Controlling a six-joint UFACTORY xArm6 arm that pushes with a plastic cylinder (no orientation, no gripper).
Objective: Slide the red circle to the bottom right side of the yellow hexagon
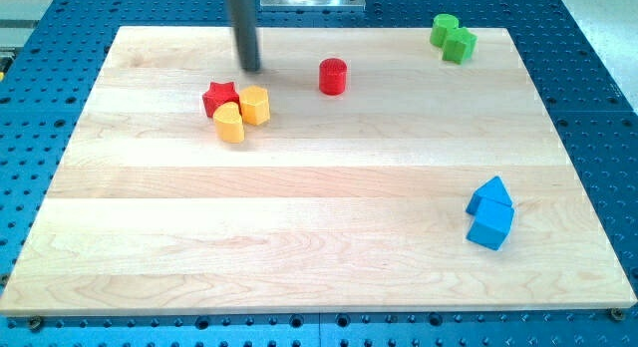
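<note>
The red circle (333, 76) stands upright on the wooden board (319, 237) near the view's top, right of centre-left. The yellow hexagon (255, 105) sits to its lower left, touching a red star (219, 97) on its left and a second yellow block (229, 123) below it. My tip (250, 68) rests on the board above the yellow hexagon and to the left of the red circle, apart from both.
Two green blocks (453, 36) sit together at the view's top right. Two blue blocks (490, 213) sit together at the lower right. A blue perforated table surrounds the board.
</note>
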